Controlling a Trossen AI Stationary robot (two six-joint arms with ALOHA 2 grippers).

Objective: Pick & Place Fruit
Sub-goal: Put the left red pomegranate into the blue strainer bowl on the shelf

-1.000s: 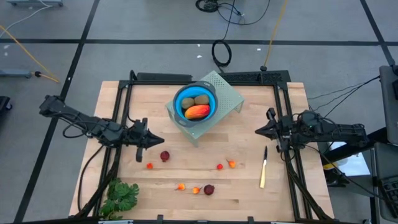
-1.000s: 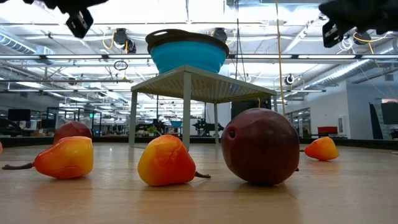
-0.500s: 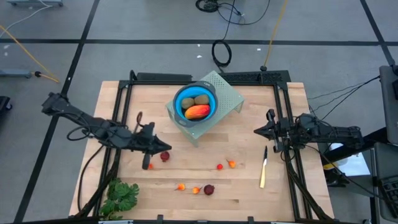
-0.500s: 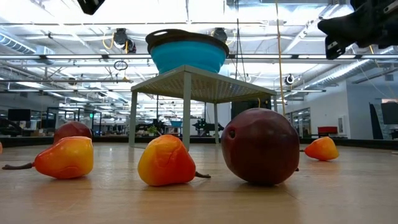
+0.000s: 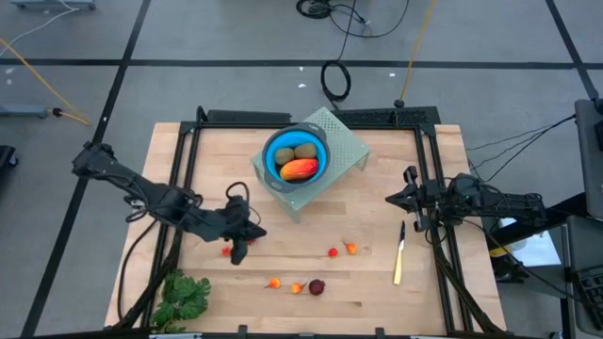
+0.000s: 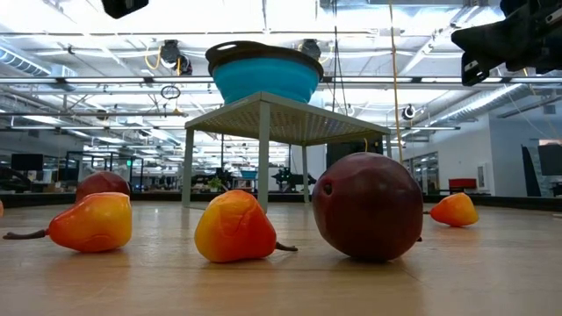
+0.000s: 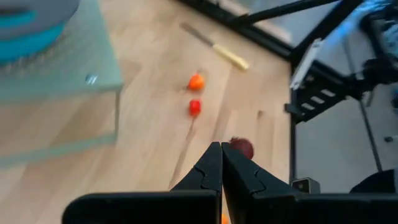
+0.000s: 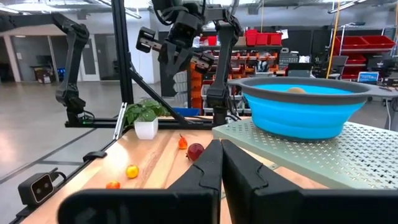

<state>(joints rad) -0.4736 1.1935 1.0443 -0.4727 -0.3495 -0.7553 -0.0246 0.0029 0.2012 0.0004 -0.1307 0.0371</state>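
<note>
A blue bowl (image 5: 297, 157) on a grey-green perforated stand (image 5: 344, 141) holds two brown-green ovals and a long orange-red piece (image 5: 300, 169). Small orange and red pieces (image 5: 332, 251) and a dark red ball (image 5: 317, 286) rest on the table. My left gripper (image 5: 254, 231) is shut and hovers over the spot of a second dark red ball (image 6: 101, 186), which it hides in the high view. In the low view the left gripper (image 6: 123, 7) is well above the table. My right gripper (image 5: 389, 199) waits shut at the right side, above the table.
A yellow-handled knife (image 5: 399, 254) lies near the right edge. A green leafy bunch (image 5: 184, 297) sits at the near left corner. Black frame rails run along the table's left, right and far sides. Bare wood lies between the stand and the scattered pieces.
My left gripper has moved toward the table's right and near edges, from left of the dark red ball to over it, so the ball no longer shows in the high view. The fruit has stayed in place.
</note>
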